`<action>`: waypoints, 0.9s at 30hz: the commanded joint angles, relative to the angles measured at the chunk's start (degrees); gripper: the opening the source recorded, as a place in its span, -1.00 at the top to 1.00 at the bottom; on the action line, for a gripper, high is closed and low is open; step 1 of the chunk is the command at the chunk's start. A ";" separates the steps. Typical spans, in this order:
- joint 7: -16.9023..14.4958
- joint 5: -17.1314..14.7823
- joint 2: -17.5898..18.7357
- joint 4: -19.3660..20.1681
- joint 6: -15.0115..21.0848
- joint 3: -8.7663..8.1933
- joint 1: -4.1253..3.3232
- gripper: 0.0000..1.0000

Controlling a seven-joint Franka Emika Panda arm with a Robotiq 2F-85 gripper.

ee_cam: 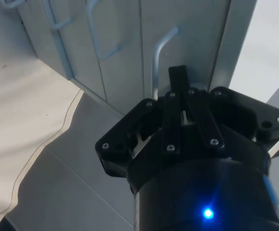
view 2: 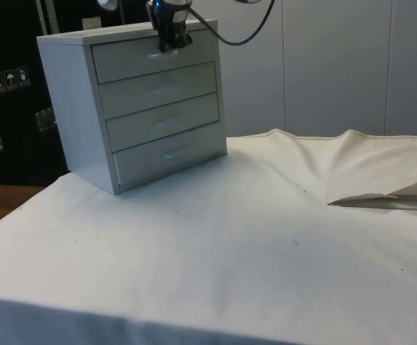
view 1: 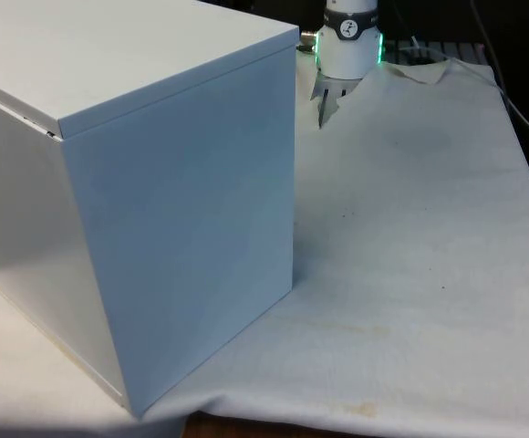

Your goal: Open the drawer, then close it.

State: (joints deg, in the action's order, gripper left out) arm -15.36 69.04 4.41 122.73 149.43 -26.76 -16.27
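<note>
Chest of drawers (view 2: 140, 108): white, four drawers stacked one above another, standing on the white cloth (view 2: 251, 237) of the table; in the front view, plain back and side panels (view 1: 137, 182) turned to the camera, filling the front view's left.

Top drawer (view 2: 154, 57): uppermost of the four in the chest, front apparently flush with the two just below it in the side view, so seemingly shut. Pale bar handle (ee_cam: 159, 50) on its front, bent at the end, standing off the panel.

Lower drawers (view 2: 162, 118): three, each with a small pale handle at mid-front, the lowest sticking out slightly, the other two level with the chest's face.

Claw (view 2: 171, 42): black, two-fingered, at the front of the top drawer, just under the chest's upper edge. Seen from the wrist (ee_cam: 180, 96), fingers drawn narrow, close together, tip right at the base of the top drawer's handle; actual grip on the handle not clear from this angle, possibly only touching beside it.

Arm (view 1: 348, 41): white, beyond the chest's far corner in the front view, lower end clear of the chest.

Cloth: rumpled into a raised fold (view 2: 381, 198) well apart from the chest, otherwise lying flat before the drawers.
</note>
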 commanded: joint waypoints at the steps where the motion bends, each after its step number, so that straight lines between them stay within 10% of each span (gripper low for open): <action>1: -0.29 -0.34 0.40 -0.40 0.40 -0.11 0.17 1.00; 27: -0.80 -0.92 -0.46 0.06 0.06 -0.11 0.06 1.00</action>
State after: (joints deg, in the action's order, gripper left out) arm -15.36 68.75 4.30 122.61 149.37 -26.81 -16.33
